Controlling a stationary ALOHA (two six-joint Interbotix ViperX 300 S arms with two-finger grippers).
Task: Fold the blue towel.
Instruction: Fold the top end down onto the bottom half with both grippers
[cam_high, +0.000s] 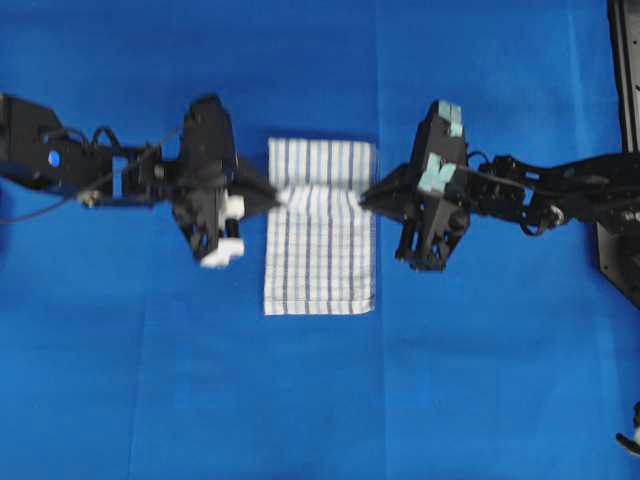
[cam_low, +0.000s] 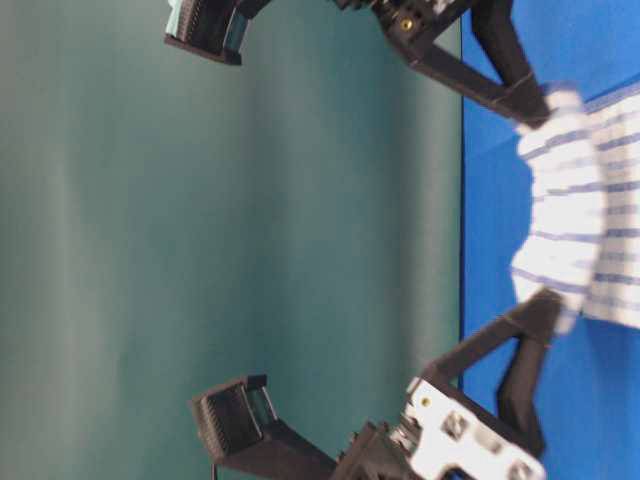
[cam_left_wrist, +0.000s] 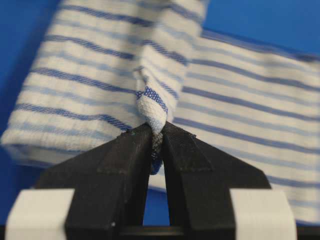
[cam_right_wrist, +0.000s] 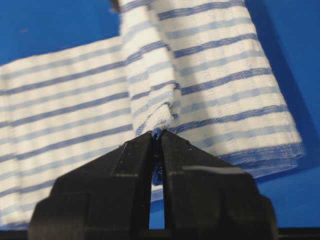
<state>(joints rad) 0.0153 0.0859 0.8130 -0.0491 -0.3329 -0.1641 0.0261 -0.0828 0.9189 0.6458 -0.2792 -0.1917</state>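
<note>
Blue worktop (cam_high: 120, 380) carries a striped towel (cam_high: 320, 250). Left pincer (cam_high: 281, 198) clamps the towel's left edge; right pincer (cam_high: 363, 198) clamps its right edge, pinching cloth upward.

Blue-striped white towel (cam_low: 585, 200) cut off by the table-level view's right edge

Bright, even light; soft shadows; mild blur.
</note>
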